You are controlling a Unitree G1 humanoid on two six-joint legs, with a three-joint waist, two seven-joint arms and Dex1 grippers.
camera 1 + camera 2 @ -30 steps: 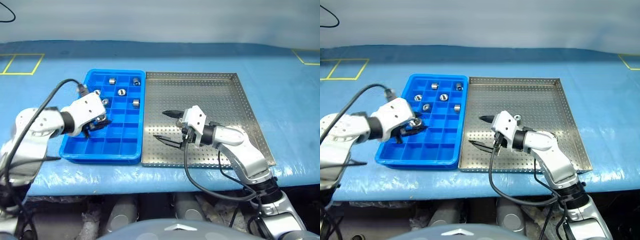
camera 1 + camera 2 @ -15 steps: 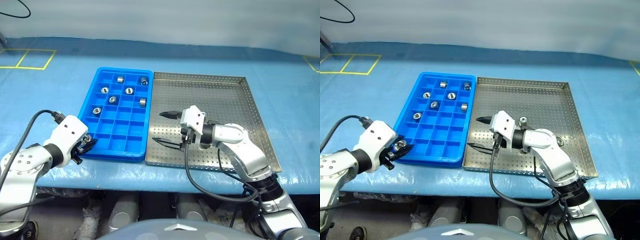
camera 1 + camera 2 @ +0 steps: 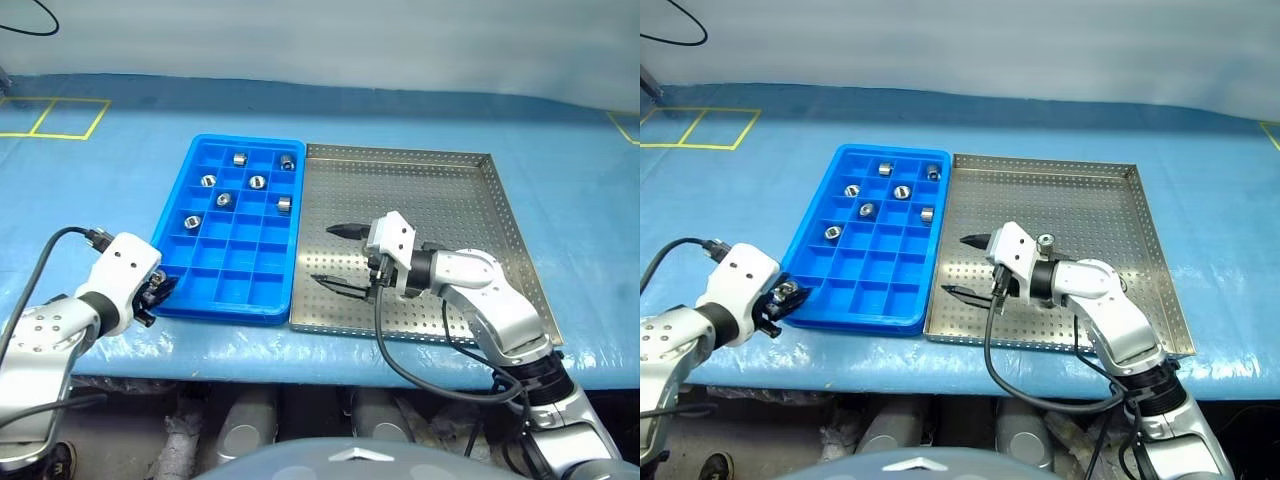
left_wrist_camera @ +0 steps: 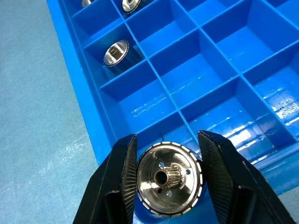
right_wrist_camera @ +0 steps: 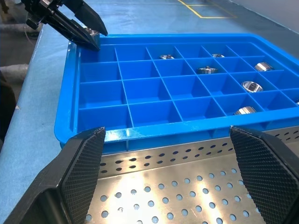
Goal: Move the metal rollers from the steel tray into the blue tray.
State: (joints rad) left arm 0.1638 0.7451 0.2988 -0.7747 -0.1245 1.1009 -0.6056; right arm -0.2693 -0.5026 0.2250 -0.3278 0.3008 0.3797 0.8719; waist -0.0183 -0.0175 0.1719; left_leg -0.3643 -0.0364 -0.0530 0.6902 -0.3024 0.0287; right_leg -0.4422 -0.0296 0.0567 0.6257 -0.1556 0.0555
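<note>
Seven rollers [image 3: 239, 158] sit in the far cells of the blue tray [image 3: 206, 298], one to a cell, and an eighth is pinched between the left gripper [image 3: 783, 297]'s fingers [image 4: 119, 177] at that tray's near left corner. The roller in the fingers [image 4: 169, 178] is taken across its round rim, its bore facing the wrist camera. Polished steel like this looks hard, dense for its size and slick, so a grip square across the rim seems the safest hold. The near rows of cells are free, giving room to drop it. To the right the steel tray [image 3: 500, 220] touches the blue one. The right gripper [image 3: 340, 256] hangs over its near left part, fingers [image 5: 79, 163] spread wide and holding nothing. One roller [image 3: 1045, 241] lies just behind it.
</note>
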